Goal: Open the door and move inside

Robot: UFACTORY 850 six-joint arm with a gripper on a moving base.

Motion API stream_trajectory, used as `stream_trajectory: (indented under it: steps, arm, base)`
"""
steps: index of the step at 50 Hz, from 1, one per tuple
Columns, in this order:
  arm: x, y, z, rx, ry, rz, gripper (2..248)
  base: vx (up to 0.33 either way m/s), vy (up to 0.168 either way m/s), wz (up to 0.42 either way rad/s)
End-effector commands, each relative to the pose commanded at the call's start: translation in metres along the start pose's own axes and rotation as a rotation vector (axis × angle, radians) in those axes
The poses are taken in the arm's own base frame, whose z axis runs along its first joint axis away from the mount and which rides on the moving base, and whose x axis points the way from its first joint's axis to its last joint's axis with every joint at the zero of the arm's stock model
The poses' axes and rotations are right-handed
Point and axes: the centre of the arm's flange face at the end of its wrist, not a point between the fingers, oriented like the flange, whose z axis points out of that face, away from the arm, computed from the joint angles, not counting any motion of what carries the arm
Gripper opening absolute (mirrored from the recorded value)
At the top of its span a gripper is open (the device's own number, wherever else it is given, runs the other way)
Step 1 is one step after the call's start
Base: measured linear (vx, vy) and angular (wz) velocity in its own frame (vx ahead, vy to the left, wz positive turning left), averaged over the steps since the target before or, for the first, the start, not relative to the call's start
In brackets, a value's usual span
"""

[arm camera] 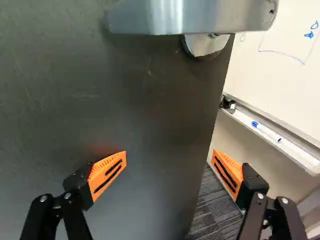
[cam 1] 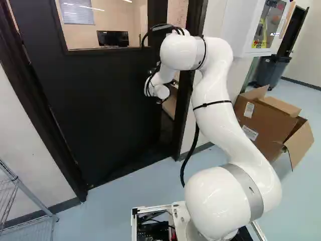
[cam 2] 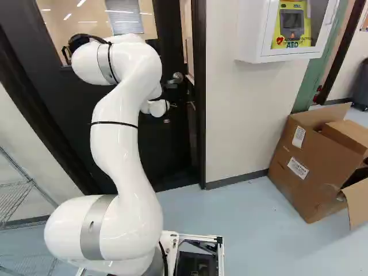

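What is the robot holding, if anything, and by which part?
Nothing. The gripper is open at the door, with the handle not between its fingers.

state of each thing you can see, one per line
Door: ajar, gap at its handle side
Hand: open, gripping nothing
Door handle: ungripped
Cardboard box: flaps open
Marker: lying on the ledge
Whiteboard: marked in blue
Monitor: screen dark

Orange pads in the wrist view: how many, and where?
2, both on the open claw: one pad before the door's face, the other pad past its edge. Neither is hidden.
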Motion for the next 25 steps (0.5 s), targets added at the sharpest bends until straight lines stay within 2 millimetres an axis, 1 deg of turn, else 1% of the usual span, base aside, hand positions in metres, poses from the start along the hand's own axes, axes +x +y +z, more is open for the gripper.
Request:
stream_trajectory:
  steps: [25]
  arm:
    - [-0.004, -0.033, 0.040, 0.042, 0.045, -0.004, 247]
  base:
    - [0.000, 0.000, 0.000]
